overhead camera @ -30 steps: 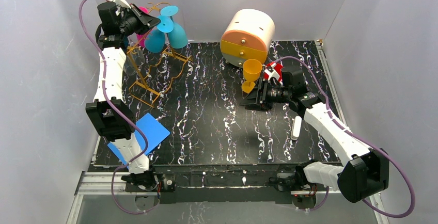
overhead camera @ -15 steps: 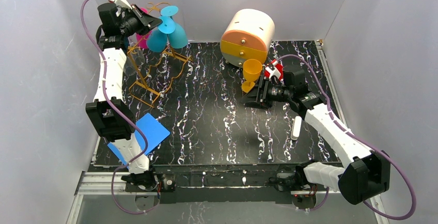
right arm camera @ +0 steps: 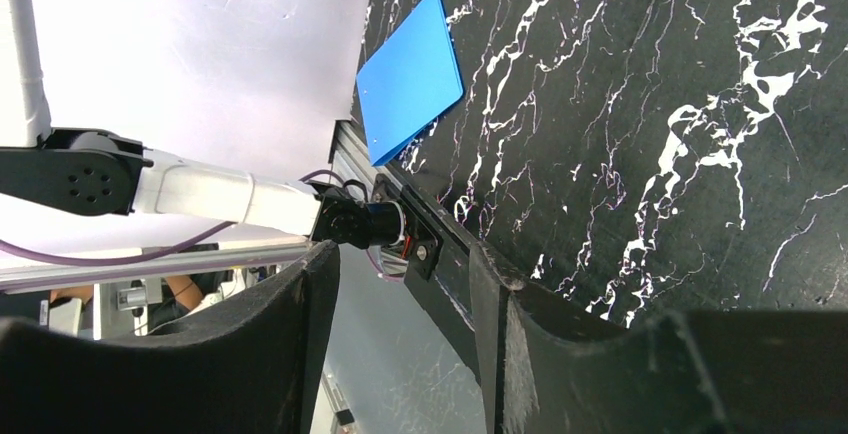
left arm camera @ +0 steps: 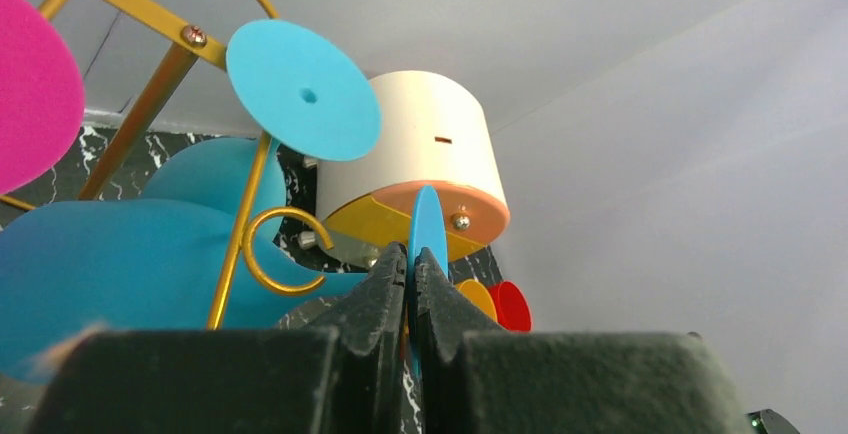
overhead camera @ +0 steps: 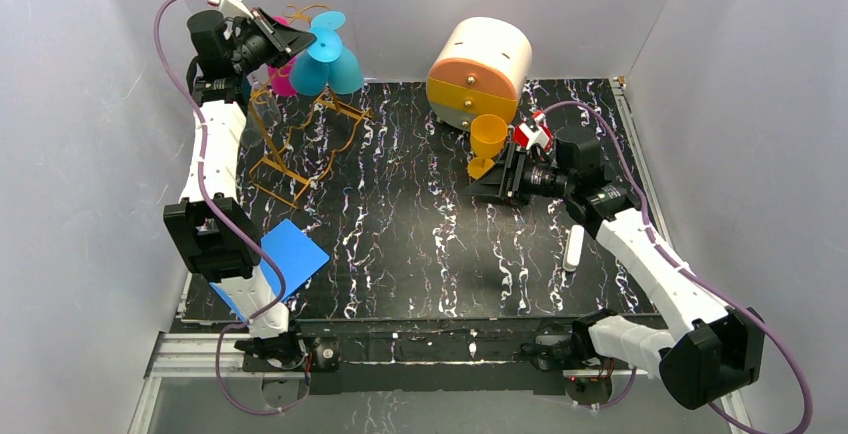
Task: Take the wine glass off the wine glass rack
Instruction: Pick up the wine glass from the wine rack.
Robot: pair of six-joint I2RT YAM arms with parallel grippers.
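The gold wire wine glass rack [overhead camera: 298,144] stands at the back left, its curled hooks [left arm camera: 262,250] close in the left wrist view. My left gripper [overhead camera: 292,42] is raised at the rack's top, shut on the thin foot of a blue wine glass [left arm camera: 428,226], seen edge-on between the fingers. That glass [overhead camera: 318,66] hangs tilted beside the rack. A second blue glass's round foot [left arm camera: 303,89] and a pink glass [left arm camera: 35,104] are on the rack. My right gripper [overhead camera: 495,186] hovers well above the table at mid-right, open [right arm camera: 405,344] with nothing between its fingers.
A round cream-and-orange drawer box [overhead camera: 480,69] sits at the back centre. An orange glass [overhead camera: 488,139] and a red object [overhead camera: 530,136] are just beyond the right gripper. A blue card [overhead camera: 280,264] lies front left and a small white piece [overhead camera: 574,248] front right.
The left gripper has pulled the blue glass slightly right and up along the rack's top. The right arm has risen a little, its jaws marginally wider.
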